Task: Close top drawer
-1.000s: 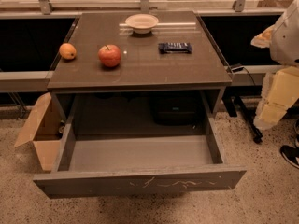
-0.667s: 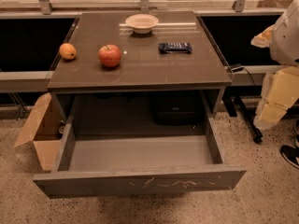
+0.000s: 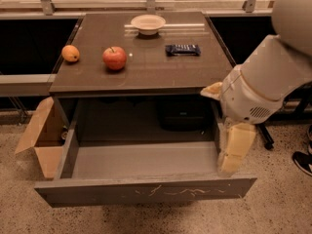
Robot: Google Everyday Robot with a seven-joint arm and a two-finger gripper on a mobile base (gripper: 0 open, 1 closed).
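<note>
The top drawer (image 3: 146, 191) is pulled far out from under the dark table top (image 3: 146, 77). Its long grey front panel faces me, with pale scratches near the middle. The drawer's inside is bare but for a black box-like thing at the back right. My white arm comes in from the upper right. My gripper (image 3: 236, 150) hangs down cream-coloured at the drawer's right side wall, just behind the right end of the front panel.
On the table top stand a red apple (image 3: 114, 57), an orange (image 3: 70, 53), a white bowl (image 3: 148, 23) and a dark wrapped bar (image 3: 182, 49). An open cardboard box (image 3: 41, 135) sits left of the drawer. A shoe (image 3: 304, 162) is at the right edge.
My arm has swung in from the right edge towards the left and down, so the gripper now hangs at the drawer's right side. The drawer stays open as before.
</note>
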